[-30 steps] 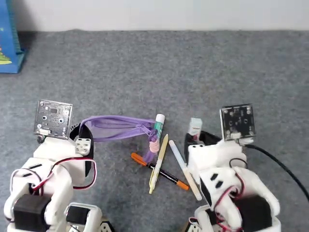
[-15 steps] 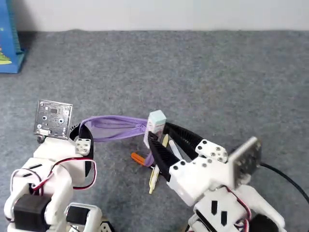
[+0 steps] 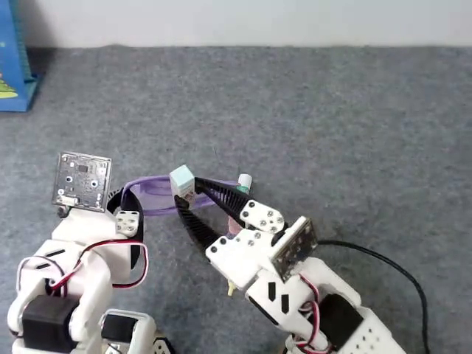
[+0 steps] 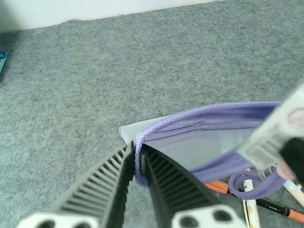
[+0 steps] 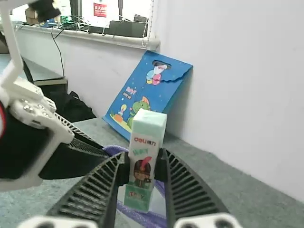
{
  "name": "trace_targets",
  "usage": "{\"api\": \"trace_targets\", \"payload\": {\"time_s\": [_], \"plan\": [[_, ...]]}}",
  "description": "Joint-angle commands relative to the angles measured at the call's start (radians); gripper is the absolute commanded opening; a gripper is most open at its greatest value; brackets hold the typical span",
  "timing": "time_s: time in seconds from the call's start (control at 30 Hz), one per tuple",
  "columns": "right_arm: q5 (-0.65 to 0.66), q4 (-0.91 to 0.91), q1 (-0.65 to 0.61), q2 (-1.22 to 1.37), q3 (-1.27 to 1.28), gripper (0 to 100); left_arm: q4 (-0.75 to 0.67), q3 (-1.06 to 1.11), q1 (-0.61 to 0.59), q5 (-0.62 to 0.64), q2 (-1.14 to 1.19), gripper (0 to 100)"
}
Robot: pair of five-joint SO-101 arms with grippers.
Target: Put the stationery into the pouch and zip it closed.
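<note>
Purple fabric pouch [image 3: 151, 193] is held up by its left end above the grey carpet [image 3: 332, 118], left of centre in the high view, long axis running left to right, mouth open along its length as I read it from the left wrist view [image 4: 204, 137]. Left gripper [image 4: 134, 156] is closed on the pouch's left end, its ribbed fingers pinching the purple edge between them; in the high view it sits at the pouch's left tip [image 3: 124, 203]. Right gripper [image 5: 141, 166] is clamped on a mint-and-white eraser [image 5: 144, 156], held upright between the two fingers. In the high view that gripper [image 3: 184, 198] reaches in from the lower right, and the eraser [image 3: 181, 181] sits over the pouch's middle; I cannot tell whether it touches the fabric. A white-capped marker [image 3: 244, 180] shows just beside the right arm, near the pouch's right end. Pens [image 4: 268, 205] lie on the carpet close under the pouch's loop, outside it. A blue gift bag [image 3: 13, 59] stands at the upper left edge, well apart.
</note>
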Motion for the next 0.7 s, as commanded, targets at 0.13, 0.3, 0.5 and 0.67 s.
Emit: {"api": "trace_targets", "payload": {"time_s": [0.13,0.3,0.5,0.67], "plan": [[0.012,-0.128,-0.001,0.004,0.083,0.8,-0.006,0.025,0.006,0.015,0.04,1],[0.012,-0.243,0.001,0.004,0.16,0.8,-0.003,0.025,0.006,0.017,0.04,1],[0.012,-0.349,0.056,0.005,0.203,0.8,-0.002,0.025,0.006,0.017,0.04,1],[0.012,-0.348,0.071,0.005,0.264,1.0,-0.002,0.025,0.006,0.017,0.04,1]]}}
